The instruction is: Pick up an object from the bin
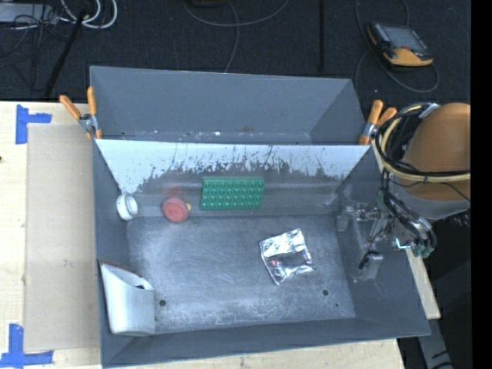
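Observation:
My gripper [367, 243] hangs low at the right side of the bin, close to the right wall, with nothing seen in it. The nearest loose thing is a crumpled silver foil packet [286, 257], lying on the bin floor a short way to the gripper's left and apart from it. Further off, by the back wall, lies a flat green studded plate [232, 194].
A small red round thing [176, 210] and a small white cylinder [127, 205] lie at the back left. A white cup-like thing [127, 302] rests on its side in the front left corner. The arm with its orange cover and cables stands over the right rim.

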